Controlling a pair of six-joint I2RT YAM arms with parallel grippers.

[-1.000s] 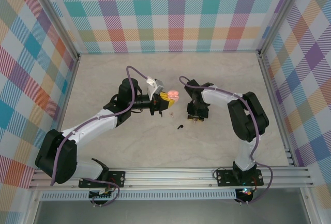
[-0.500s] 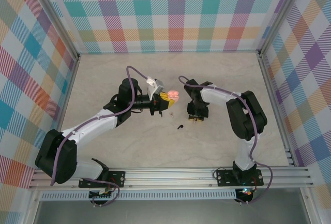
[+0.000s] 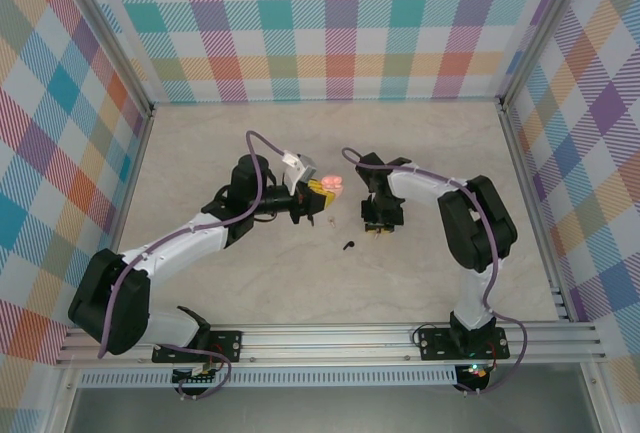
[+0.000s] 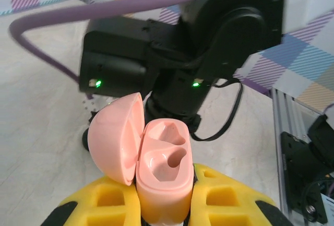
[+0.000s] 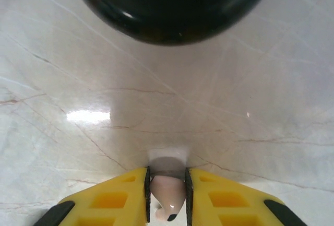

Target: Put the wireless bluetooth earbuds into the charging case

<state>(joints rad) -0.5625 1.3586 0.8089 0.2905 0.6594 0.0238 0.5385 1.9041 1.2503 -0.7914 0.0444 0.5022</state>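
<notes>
Grips a pale pink earbud [image 5: 167,193] between the yellow pads of the right tool [image 5: 167,175], low over the marbled surface [image 3: 450,143], apparently ready to carry across. Clamps the open pink charging case [image 4: 163,159] by its base in the left tool [image 4: 164,187], lid [image 4: 116,138] swung aside and both moulded wells bare, likely so as to present them for insertion. Leaves a black earbud [image 3: 348,245] loose on the surface between both tools. Shows no legible brand or writing.
</notes>
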